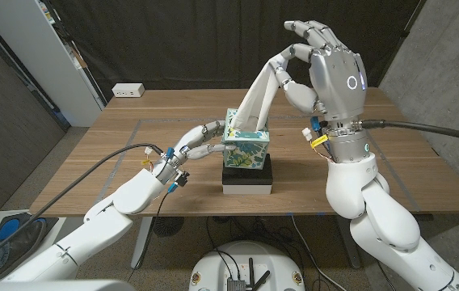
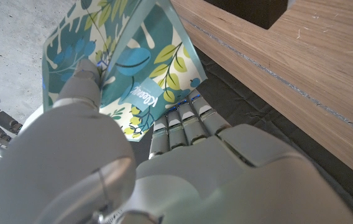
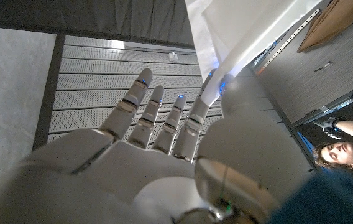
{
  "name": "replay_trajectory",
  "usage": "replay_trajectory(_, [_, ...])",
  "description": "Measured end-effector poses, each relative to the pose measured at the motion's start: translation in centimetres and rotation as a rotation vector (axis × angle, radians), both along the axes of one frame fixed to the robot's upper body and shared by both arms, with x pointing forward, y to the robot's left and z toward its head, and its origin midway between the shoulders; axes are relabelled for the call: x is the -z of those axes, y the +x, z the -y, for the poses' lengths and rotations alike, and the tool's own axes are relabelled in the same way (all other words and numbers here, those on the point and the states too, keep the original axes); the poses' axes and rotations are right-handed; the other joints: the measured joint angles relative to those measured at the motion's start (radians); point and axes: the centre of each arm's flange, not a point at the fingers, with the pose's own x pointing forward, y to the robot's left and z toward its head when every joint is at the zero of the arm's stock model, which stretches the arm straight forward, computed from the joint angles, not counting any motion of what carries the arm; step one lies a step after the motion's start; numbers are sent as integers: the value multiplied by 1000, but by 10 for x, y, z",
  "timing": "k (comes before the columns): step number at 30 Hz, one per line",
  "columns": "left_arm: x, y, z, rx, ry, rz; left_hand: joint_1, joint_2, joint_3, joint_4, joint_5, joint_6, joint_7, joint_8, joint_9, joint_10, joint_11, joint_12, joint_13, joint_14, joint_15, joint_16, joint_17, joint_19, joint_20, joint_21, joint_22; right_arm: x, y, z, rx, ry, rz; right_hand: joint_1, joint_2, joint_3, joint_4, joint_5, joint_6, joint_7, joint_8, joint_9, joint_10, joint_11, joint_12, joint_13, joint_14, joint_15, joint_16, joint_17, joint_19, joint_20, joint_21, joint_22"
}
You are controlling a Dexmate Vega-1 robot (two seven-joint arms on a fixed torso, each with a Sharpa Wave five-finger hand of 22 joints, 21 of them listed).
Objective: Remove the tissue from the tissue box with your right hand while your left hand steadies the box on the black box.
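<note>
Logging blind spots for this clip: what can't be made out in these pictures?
- Box slot: head view, the tissue and the tissue box top's angle hide whether the sheet is free.
- Far side of the box: head view, turned away.
- Left hand contact: left wrist view, the hand's own back covers most of it.
- Right hand pinch: right wrist view, the tissue runs off the edge.
- Black box: its underside contact, too small.

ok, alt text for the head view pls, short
The right hand, raised above the table, pinches a white tissue stretched up out of a floral tissue box. The left hand grips the box's side, holding it above a black box that sits on a white base.
</note>
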Motion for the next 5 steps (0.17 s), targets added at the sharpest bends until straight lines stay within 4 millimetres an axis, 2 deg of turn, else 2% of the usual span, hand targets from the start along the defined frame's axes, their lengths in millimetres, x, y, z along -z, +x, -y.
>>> replay_trajectory(5, [0,0,0,1,2,-1,0,0,-1,-1,0,0,0,0,0,1,1,0,1,0,0,0,0,0,0,0,0,-3,-1,1,-3,6,5,0,0,0,0,0,0,0,0,0,0,0,0,5,0,0,0,0,0,0,0,0])
